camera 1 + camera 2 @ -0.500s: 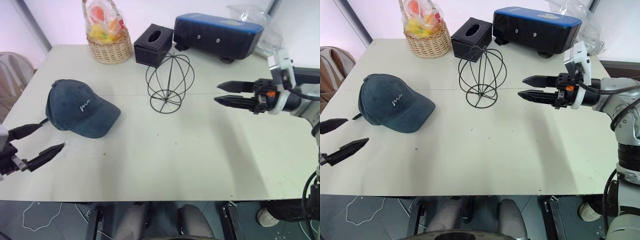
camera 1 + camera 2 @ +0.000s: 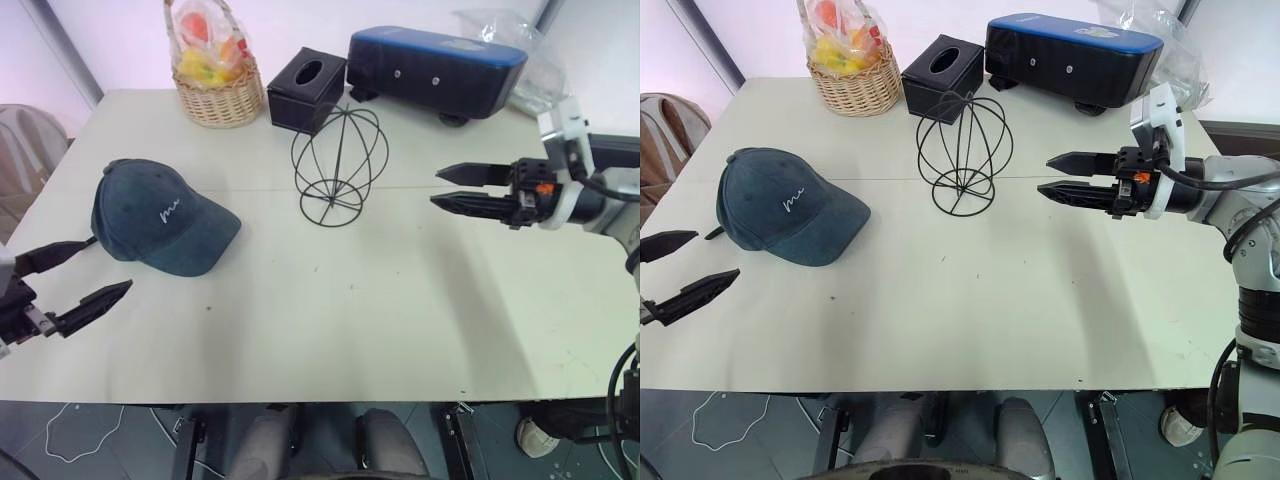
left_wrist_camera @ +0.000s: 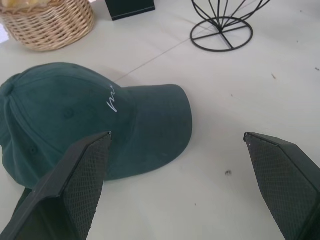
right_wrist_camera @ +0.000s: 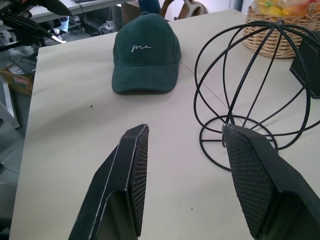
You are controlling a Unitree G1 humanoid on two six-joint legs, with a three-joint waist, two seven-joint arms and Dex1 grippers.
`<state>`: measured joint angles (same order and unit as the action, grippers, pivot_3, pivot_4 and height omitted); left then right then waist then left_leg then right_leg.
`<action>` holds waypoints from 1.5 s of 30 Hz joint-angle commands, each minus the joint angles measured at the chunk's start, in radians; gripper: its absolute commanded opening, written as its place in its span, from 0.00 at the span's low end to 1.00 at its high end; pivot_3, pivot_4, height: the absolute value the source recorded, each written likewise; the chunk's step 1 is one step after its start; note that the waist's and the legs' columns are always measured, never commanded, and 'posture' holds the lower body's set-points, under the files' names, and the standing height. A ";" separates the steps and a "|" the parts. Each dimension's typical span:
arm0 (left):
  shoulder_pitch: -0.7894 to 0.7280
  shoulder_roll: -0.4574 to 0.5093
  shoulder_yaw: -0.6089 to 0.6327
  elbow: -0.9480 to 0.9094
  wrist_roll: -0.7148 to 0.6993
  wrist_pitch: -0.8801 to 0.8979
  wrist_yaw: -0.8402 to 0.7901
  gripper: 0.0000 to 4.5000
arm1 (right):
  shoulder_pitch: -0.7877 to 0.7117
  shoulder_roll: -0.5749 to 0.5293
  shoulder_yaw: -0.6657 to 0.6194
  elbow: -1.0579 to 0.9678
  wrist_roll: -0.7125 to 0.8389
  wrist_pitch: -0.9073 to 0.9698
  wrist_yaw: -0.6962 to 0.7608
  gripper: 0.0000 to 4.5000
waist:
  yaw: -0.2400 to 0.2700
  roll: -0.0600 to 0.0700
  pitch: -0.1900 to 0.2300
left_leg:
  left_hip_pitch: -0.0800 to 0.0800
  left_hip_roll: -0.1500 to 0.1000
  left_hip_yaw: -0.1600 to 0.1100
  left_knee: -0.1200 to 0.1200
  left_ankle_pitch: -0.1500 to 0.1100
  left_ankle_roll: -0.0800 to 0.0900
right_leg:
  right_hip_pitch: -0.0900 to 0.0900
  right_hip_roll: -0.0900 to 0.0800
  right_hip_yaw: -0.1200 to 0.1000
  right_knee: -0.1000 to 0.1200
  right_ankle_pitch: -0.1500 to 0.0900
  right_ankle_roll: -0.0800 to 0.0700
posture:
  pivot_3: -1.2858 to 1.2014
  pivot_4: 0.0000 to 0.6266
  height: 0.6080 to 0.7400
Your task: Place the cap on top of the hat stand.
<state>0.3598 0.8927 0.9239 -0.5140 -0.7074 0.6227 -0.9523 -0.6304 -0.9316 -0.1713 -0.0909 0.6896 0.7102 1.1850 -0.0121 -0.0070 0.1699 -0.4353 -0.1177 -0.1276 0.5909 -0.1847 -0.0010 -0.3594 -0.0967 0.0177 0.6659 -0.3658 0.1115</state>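
The dark teal cap (image 2: pixel 160 216) lies flat on the white table (image 2: pixel 400 320) at the left, its brim towards the table's middle. The black wire hat stand (image 2: pixel 338 165) stands upright near the table's centre, bare. My left gripper (image 2: pixel 88 272) hovers open at the table's left front edge, just short of the cap, nothing between its fingers; the left wrist view has the cap (image 3: pixel 80 120) right ahead of it. My right gripper (image 2: pixel 458 187) is open and empty, held level to the right of the hat stand (image 4: pixel 255 85), pointing at it.
Along the far edge stand a wicker basket (image 2: pixel 215 75) of wrapped fruit, a black tissue box (image 2: pixel 305 90) just behind the stand, and a blue-topped black case (image 2: pixel 435 68). A chair back (image 2: pixel 25 150) is beside the table's left edge.
My left gripper has drifted slightly up and in towards the cap. The right gripper, the cap and the stand are where they were.
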 commanded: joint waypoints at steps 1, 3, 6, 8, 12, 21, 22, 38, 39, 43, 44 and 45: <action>-0.002 0.002 0.014 -0.015 -0.004 -0.006 0.004 1.00 | -0.024 -0.013 -0.022 -0.012 0.003 -0.016 0.003 0.53 | 0.000 0.000 0.000 | 0.000 0.000 0.000 0.000 0.000 0.000 | 0.000 0.000 0.000 0.000 0.000 0.000 | 0.52 0.24 1.00; 0.000 0.000 0.015 -0.018 -0.004 -0.006 0.004 1.00 | -0.023 -0.013 -0.022 -0.016 0.005 -0.014 0.002 0.53 | 0.000 0.000 0.000 | 0.000 0.000 0.000 0.000 0.000 0.000 | 0.000 0.000 0.000 0.000 0.000 0.000 | 0.52 0.24 1.00; -0.001 -0.006 0.006 -0.025 -0.004 -0.006 0.012 1.00 | -0.024 -0.011 -0.018 -0.017 0.002 -0.015 -0.001 0.53 | 0.000 0.000 0.000 | 0.000 0.000 0.000 0.000 0.000 0.000 | 0.000 0.000 0.000 0.000 0.000 0.000 | 0.52 0.24 1.00; 0.003 -0.013 0.002 -0.036 -0.005 -0.005 0.017 1.00 | -0.023 -0.011 -0.018 -0.021 0.003 -0.013 -0.002 0.53 | 0.000 0.000 0.000 | 0.000 0.000 0.000 0.000 0.000 0.000 | 0.000 0.000 0.000 0.000 0.000 0.000 | 0.52 0.24 1.00; -0.002 -0.024 -0.013 -0.052 -0.003 -0.007 0.036 1.00 | -0.024 -0.009 -0.012 -0.024 -0.001 -0.014 -0.006 0.53 | 0.000 0.000 0.000 | 0.000 0.000 0.000 0.000 0.000 0.000 | 0.000 0.000 0.000 0.000 0.000 0.000 | 0.52 0.24 1.00; -0.034 -0.071 -0.194 -0.115 0.205 -0.156 0.165 1.00 | -0.011 -0.007 0.001 -0.037 -0.030 -0.031 -0.027 0.53 | 0.002 0.000 0.000 | 0.000 0.000 0.000 0.000 0.000 0.000 | 0.001 0.000 0.000 0.000 0.000 0.000 | 0.52 0.24 1.00; -0.037 -0.081 -0.228 -0.119 0.250 -0.178 0.194 1.00 | -0.007 0.000 -0.001 -0.042 -0.030 -0.030 -0.037 0.53 | 0.002 0.000 0.000 | 0.000 0.000 0.001 0.000 0.000 0.000 | 0.001 0.000 0.000 0.000 0.000 0.000 | 0.52 0.24 1.00; -0.138 -0.178 -0.748 0.044 1.027 -0.481 0.611 1.00 | 0.131 0.097 -0.094 -0.231 0.210 0.173 -0.214 0.53 | 0.006 0.000 0.000 | -0.002 0.000 0.001 0.002 0.000 0.000 | -0.001 0.000 0.000 0.001 0.003 0.005 | 0.52 0.24 1.00; -0.152 -0.189 -0.771 0.056 1.060 -0.481 0.633 1.00 | 0.129 0.093 -0.101 -0.233 0.226 0.183 -0.215 0.53 | 0.008 0.000 0.000 | -0.002 0.000 0.001 0.002 0.000 0.000 | -0.001 0.000 0.000 0.001 0.003 0.005 | 0.52 0.24 1.00; -0.183 -0.219 -0.856 0.094 1.170 -0.495 0.682 1.00 | 0.135 0.065 -0.110 -0.236 0.253 0.200 -0.206 0.53 | 0.015 0.000 0.000 | -0.002 0.000 0.001 0.002 0.000 0.000 | -0.001 0.000 0.000 0.001 0.004 0.006 | 0.52 0.24 1.00; -0.190 -0.234 -0.879 0.107 1.194 -0.496 0.698 1.00 | 0.142 0.054 -0.109 -0.236 0.253 0.200 -0.197 0.53 | 0.017 0.000 -0.001 | -0.002 0.000 0.001 0.002 0.000 0.000 | -0.001 0.000 0.000 0.002 0.004 0.006 | 0.52 0.24 1.00; -0.195 -0.246 -0.898 0.117 1.215 -0.497 0.710 1.00 | 0.146 0.047 -0.108 -0.237 0.254 0.200 -0.191 0.53 | 0.019 0.000 -0.001 | -0.002 0.000 0.001 0.002 0.000 0.000 | -0.001 0.000 0.000 0.002 0.004 0.006 | 0.52 0.24 1.00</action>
<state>0.1702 0.6519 0.0425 -0.3979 0.4626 0.1385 -0.2719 -0.4827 -0.8699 -0.2510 -0.2927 0.9219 0.9112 0.9802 0.0069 -0.0068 0.1693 -0.4379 -0.1180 -0.1264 0.5929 -0.1845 -0.0008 -0.3605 -0.0964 0.0180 0.6678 -0.3619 0.1176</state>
